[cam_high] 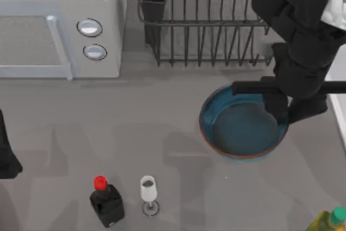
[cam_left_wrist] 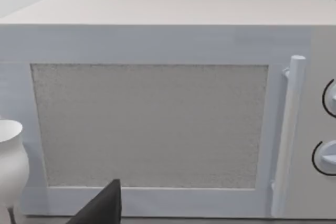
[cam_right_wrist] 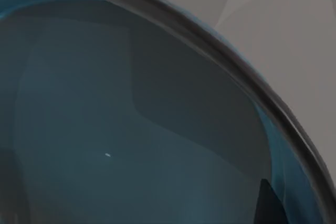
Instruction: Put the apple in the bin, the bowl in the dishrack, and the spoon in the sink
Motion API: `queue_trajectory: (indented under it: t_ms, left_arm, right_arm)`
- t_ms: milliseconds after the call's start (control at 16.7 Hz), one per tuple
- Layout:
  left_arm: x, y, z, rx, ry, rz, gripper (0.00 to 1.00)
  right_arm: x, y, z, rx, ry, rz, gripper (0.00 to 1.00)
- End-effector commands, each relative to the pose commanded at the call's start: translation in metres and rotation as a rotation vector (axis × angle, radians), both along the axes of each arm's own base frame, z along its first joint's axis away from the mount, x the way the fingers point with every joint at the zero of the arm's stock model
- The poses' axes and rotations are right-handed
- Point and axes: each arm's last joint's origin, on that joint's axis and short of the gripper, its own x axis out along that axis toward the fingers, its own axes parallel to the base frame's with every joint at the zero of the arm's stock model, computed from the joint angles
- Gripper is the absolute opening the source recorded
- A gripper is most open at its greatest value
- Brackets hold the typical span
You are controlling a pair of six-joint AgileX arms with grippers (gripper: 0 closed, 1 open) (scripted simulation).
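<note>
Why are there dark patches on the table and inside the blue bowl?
In the top view, those grey patches on the table are soft shadows, with my right gripper over the bowl at its right rim. In the right wrist view, a darker shadow patch falls across the bowl's teal inside. The left wrist view faces the evenly lit microwave.

You are looking at a grey table (cam_high: 162, 133) carrying a white microwave (cam_high: 59, 25) at back left, a dishrack (cam_high: 205, 25) beside it, the blue bowl (cam_high: 240, 128), a red-capped black bottle (cam_high: 106, 201), and a white goblet (cam_high: 148, 192).
</note>
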Motion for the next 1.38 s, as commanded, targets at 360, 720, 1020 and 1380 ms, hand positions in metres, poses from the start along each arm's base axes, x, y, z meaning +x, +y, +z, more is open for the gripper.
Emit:
queue_trajectory:
  t_ms: [360, 720, 1020, 1380]
  left_arm:
    - [0.0, 0.0, 0.0, 0.0, 0.0, 0.0, 1.0]
    - [0.0, 0.0, 0.0, 0.0, 0.0, 0.0, 1.0]
    - [0.0, 0.0, 0.0, 0.0, 0.0, 0.0, 1.0]
    - [0.0, 0.0, 0.0, 0.0, 0.0, 0.0, 1.0]
  right_arm:
    - [-0.001, 0.011, 0.004, -0.014, -0.093, 0.059, 0.0]
    - [-0.014, 0.06, 0.048, -0.06, -0.624, 0.251, 0.0]
    - [-0.053, 0.096, 0.113, -0.069, -1.156, 0.257, 0.0]
    - [-0.108, 0.099, 0.18, -0.027, -1.532, 0.04, 0.0]
